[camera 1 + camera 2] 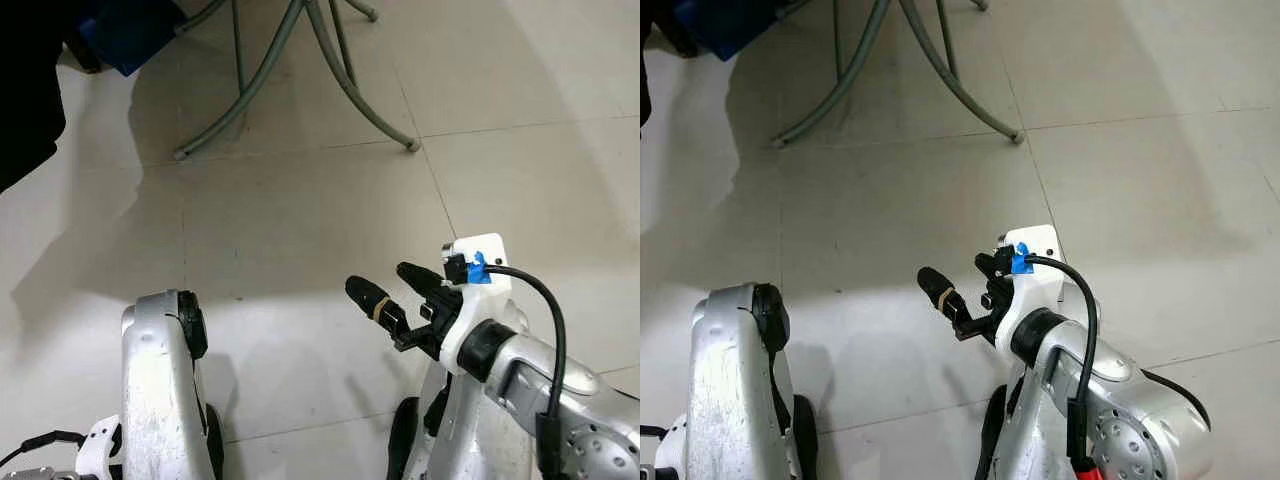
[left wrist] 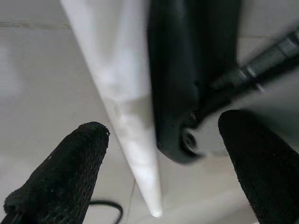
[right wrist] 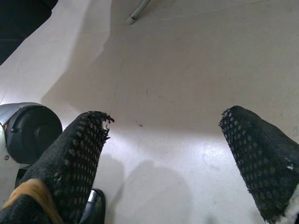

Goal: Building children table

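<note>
Right gripper [image 1: 395, 285] agape over floor tiles [image 1: 300, 210]

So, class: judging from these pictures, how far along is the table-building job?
Done: nothing visible; a white table leg is by the left gripper. In hand: nothing; the right gripper is open and empty above the floor, and the left gripper is open too. Left: essentially everything. Only curved grey metal legs stand ahead.
</note>
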Controlling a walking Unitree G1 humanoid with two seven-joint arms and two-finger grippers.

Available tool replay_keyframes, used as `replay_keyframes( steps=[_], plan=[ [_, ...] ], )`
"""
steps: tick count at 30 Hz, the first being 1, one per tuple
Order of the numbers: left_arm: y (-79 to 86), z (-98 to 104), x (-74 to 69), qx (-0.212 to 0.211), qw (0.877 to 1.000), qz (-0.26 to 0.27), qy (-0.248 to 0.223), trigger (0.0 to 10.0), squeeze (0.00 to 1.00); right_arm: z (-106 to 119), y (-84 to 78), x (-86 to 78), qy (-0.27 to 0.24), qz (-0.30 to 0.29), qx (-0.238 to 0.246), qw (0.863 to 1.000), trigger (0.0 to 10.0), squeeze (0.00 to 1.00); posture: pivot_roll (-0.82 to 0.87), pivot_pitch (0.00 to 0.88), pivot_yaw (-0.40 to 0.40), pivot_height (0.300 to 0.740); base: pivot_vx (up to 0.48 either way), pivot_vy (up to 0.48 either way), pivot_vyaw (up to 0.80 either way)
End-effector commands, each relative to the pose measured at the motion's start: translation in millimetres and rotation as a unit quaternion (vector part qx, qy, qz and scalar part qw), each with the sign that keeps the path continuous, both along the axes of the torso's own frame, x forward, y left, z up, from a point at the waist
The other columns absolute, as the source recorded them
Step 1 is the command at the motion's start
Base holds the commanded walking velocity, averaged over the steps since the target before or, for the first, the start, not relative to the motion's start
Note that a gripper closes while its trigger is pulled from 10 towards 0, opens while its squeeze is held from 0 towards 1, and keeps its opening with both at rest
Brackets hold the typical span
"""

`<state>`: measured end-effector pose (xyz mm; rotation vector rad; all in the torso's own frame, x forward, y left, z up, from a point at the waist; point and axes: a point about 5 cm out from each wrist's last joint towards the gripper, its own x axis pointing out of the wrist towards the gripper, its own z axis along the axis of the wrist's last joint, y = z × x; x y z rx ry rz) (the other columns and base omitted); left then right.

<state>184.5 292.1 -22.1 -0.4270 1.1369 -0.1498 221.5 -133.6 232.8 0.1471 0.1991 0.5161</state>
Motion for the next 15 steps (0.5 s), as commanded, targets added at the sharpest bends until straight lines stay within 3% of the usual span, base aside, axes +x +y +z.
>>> replay_keyframes(
  steps=[1,9,13,15],
  plan=[
    [-4.7,-14,-12.3,0.008,1.000,0.015,0.025,10.0,0.00,-5,2.3,-2.6,0.012,0.003,-0.001,1.000,10.0,0.00,-0.10,0.524,-0.076,0.300,0.000,0.000,0.00],
    [-18.9,-25,8.7,0.110,0.993,0.044,-0.028,10.0,0.00,-2,3.8,-0.4,0.002,-0.003,-0.012,1.000,10.0,0.00,-0.14,0.527,-0.084,0.300,0.000,0.000,0.00],
    [-22.1,-27,9.3,0.113,0.992,0.048,-0.030,10.0,0.00,-1,1.7,-0.6,0.001,-0.006,-0.014,1.000,10.0,0.00,-0.14,0.530,-0.087,0.300,0.000,0.000,0.00],
    [-21.9,-29,8.5,0.136,0.989,0.046,-0.033,10.0,0.00,-1,0.6,-1.2,0.001,-0.009,-0.015,1.000,10.0,0.00,-0.14,0.533,-0.088,0.300,0.000,0.000,0.00]
  ],
)
